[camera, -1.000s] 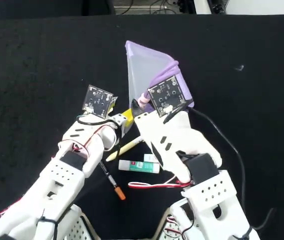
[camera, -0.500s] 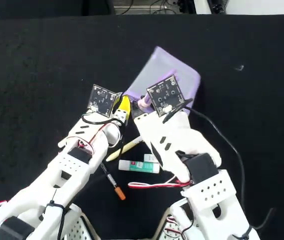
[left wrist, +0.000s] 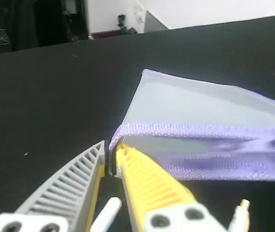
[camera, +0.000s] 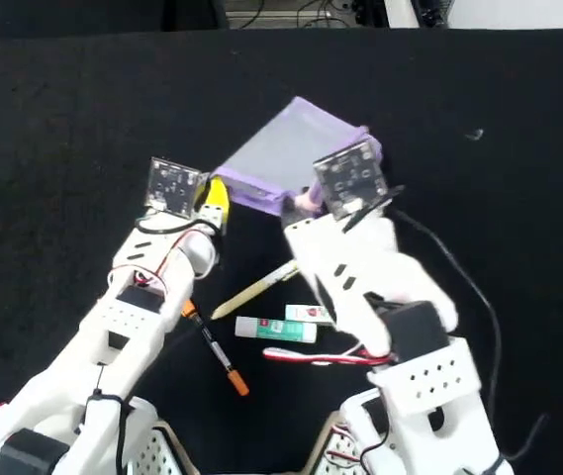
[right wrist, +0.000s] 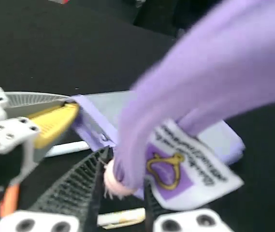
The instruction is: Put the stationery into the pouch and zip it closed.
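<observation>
Pouch sits mid-table, strung between both arms. The left gripper is clamped on one corner of its zip edge, and the right gripper is pinched on the pink-tied end of the pouch's purple strap. The pen, marker and glue stick lie on the table nearer the arm bases, outside the pouch.

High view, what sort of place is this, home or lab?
Most likely a robotics lab bench: a white left arm and right arm share a black table, cables lie behind it, and a purple pouch is the workpiece.
</observation>
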